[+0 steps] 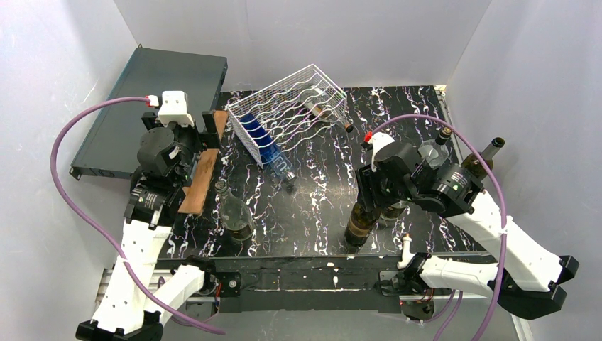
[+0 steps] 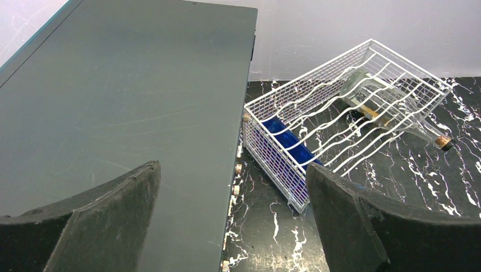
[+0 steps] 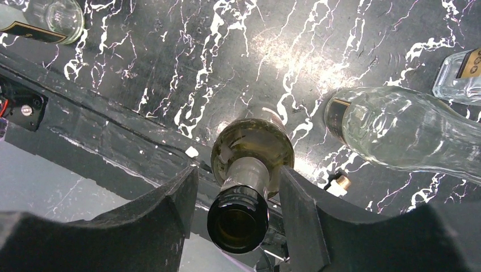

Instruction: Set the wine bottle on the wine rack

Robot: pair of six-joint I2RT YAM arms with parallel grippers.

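An olive-green wine bottle (image 1: 358, 222) stands upright near the table's front edge. Its open mouth and neck (image 3: 245, 170) show in the right wrist view. My right gripper (image 1: 370, 183) (image 3: 238, 174) has come down over the neck with one finger on each side. A narrow gap still shows on both sides, so the jaws are open around it. The white wire wine rack (image 1: 298, 114) (image 2: 363, 107) lies tilted at the back, with a blue bottle (image 1: 264, 144) and a clear bottle (image 1: 323, 108) in it. My left gripper (image 1: 211, 145) (image 2: 232, 170) hangs open and empty beside the rack.
A flat dark grey box (image 1: 142, 106) (image 2: 125, 102) sits at the back left. A clear bottle (image 1: 234, 213) stands front left. Near the right arm are a clear bottle (image 1: 433, 153) (image 3: 408, 136) and a dark bottle (image 1: 479, 160). Another bottle (image 1: 392, 210) stands right beside the gripped one.
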